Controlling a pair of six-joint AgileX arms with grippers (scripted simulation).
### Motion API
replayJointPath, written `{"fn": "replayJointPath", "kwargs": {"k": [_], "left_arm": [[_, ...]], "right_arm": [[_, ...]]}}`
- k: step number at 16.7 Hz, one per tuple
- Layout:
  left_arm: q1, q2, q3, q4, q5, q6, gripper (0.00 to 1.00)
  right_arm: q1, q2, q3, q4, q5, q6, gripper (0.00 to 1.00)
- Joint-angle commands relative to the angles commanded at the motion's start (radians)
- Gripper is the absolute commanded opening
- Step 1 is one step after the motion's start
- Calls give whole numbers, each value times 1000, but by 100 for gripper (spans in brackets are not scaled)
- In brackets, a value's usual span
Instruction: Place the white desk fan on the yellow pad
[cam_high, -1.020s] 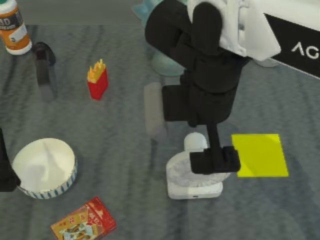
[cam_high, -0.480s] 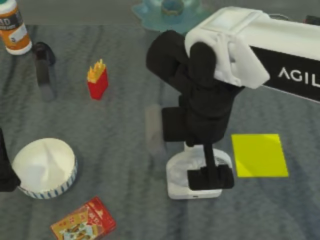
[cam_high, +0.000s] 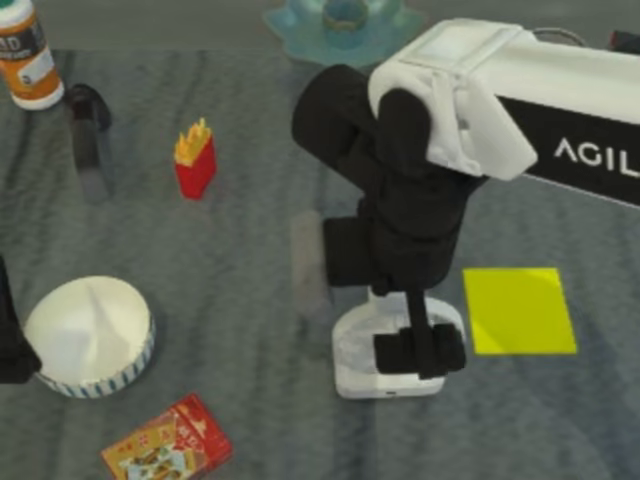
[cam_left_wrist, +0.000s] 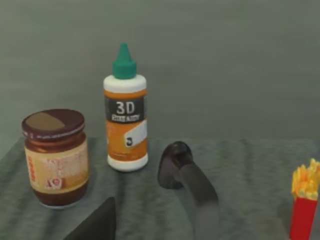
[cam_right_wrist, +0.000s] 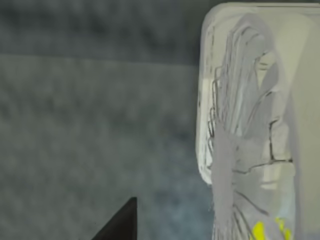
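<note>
White desk fan (cam_high: 385, 365) on table (cam_high: 250, 300) just left of yellow pad (cam_high: 518, 310), under right gripper (cam_high: 420, 350), finger state not discernible; bowl (cam_high: 88, 335), card box (cam_high: 167, 447), fries carton (cam_high: 195, 160) well left; open table surface around pad; left gripper (cam_high: 10, 340) parked at left edge.

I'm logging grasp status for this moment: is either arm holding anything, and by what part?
Cannot be told for sure. The right gripper sits down over the white desk fan at its grille, but contact is hidden. The left arm is parked at the table's left, holding nothing visible.
</note>
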Motion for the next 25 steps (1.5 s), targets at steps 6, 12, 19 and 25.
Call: {"fn": "replayJointPath", "kwargs": {"k": [6,12,19,25], "left_arm": [[0,0,0,0,0,0,100],[0,0,0,0,0,0,100],[0,0,0,0,0,0,100],[0,0,0,0,0,0,100]], "right_arm": [[0,0,0,0,0,0,25],[0,0,0,0,0,0,0],[-3,-6,6,-3,1,0,0],[5,-7,156,-157,1,-3,0]]}}
